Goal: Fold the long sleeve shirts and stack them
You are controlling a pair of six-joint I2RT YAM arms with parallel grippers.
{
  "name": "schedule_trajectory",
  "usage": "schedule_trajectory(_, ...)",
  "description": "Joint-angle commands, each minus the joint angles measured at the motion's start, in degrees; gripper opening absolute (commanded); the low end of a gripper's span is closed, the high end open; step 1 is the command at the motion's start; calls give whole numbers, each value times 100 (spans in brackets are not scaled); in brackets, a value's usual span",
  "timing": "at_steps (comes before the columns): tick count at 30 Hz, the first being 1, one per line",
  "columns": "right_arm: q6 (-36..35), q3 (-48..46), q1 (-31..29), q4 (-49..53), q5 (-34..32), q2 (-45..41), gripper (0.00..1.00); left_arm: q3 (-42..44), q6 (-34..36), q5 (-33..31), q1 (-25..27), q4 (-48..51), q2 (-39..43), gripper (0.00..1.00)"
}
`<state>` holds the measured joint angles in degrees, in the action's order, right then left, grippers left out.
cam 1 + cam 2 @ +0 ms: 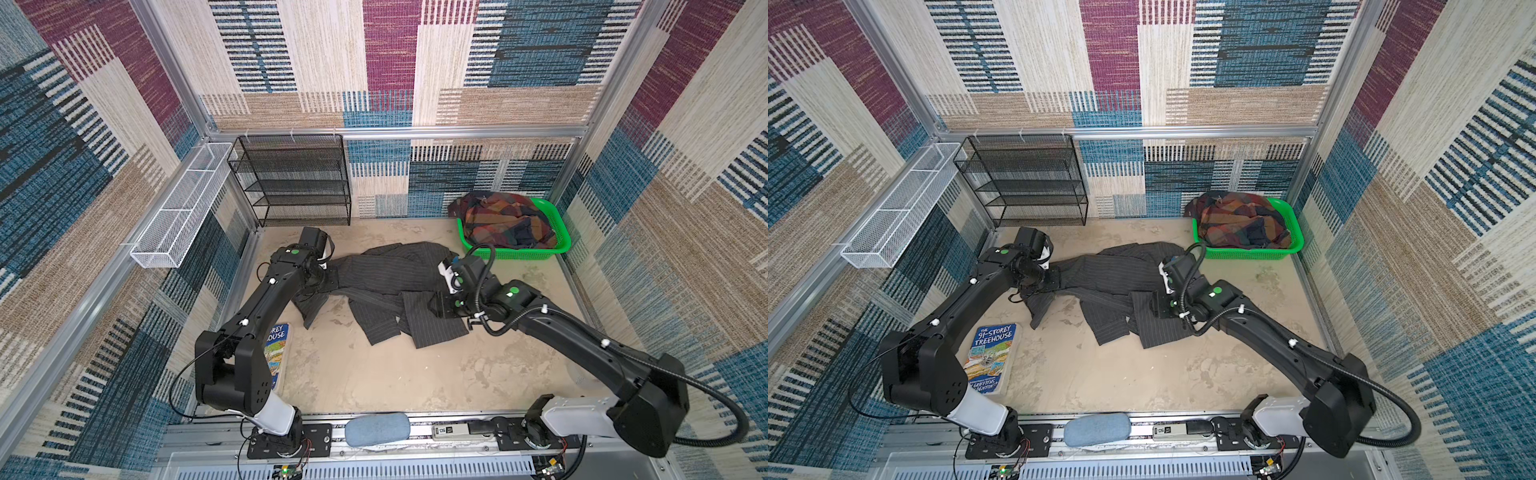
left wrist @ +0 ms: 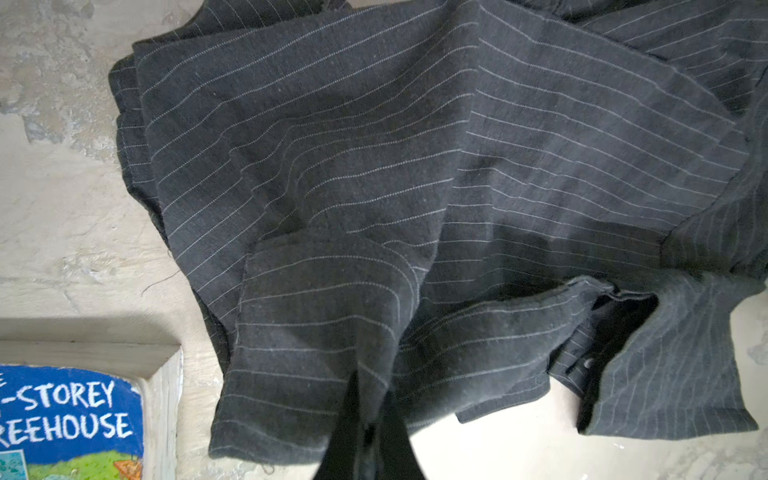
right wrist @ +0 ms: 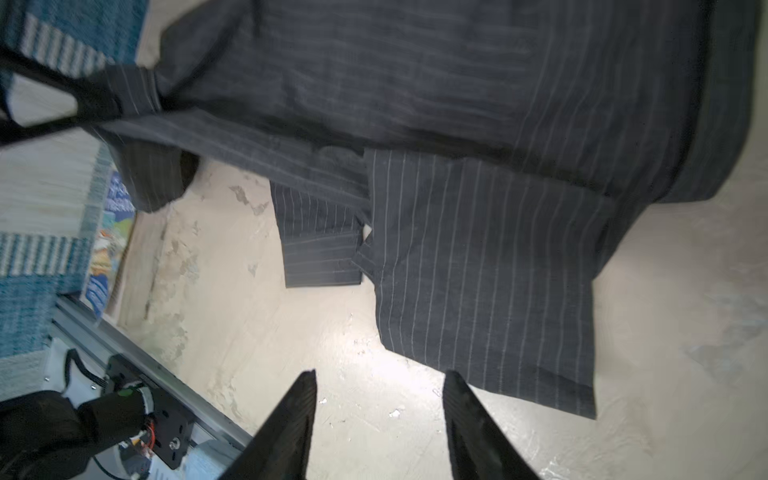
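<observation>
The left gripper (image 2: 372, 399) is pinched shut on an edge of the charcoal pinstriped shirt (image 1: 386, 282), sprawled rumpled mid-table, probably anchoring it for spreading, while the right gripper (image 3: 380, 374) hangs parted and empty beside its hem (the plaid shirt (image 1: 505, 224) sits heaped in the green basket (image 1: 515, 252)).

Top views high at the front, looking down, wrist views close, both sharing the pinstriped shirt (image 2: 374, 166)
</observation>
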<state>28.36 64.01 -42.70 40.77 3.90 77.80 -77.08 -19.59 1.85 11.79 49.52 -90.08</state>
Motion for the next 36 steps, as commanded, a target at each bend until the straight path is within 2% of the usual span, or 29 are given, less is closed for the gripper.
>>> schedule_trajectory(1, 395, 75, -665, -151, -580, 349, 51, -1, -132, 70, 18, -78, -35, 0)
schedule_trajectory(4, 544, 118, -1068, -618, -841, 740, 46, 53, -197, 86, 25, -116, -48, 0)
schedule_trajectory(7, 671, 271, -1107, -867, -1138, 1247, 37, 192, -262, 187, 25, -250, 5, 0)
schedule_trajectory(10, 740, 475, -1112, -1217, -1130, 1769, 34, 304, -299, 246, 20, -326, 66, 0)
schedule_trajectory(19, 1163, 1108, -1109, -1104, -1346, 3146, 37, 466, -291, 268, 25, -420, 230, 0)
schedule_trajectory(23, 1362, 1082, -1105, -894, -1550, 3350, 41, 525, -273, 253, 25, -434, 287, 0)
schedule_trajectory(30, 1555, 1089, -1102, -631, -2127, 3382, 42, 620, -282, 272, 25, -472, 336, 0)
schedule_trajectory(33, 1557, 1122, -1067, -575, -2205, 3436, 41, 630, -291, 301, 25, -483, 341, 0)
schedule_trajectory(36, 1549, 1066, -1013, -607, -2218, 3488, 35, 642, -299, 302, 25, -483, 401, 0)
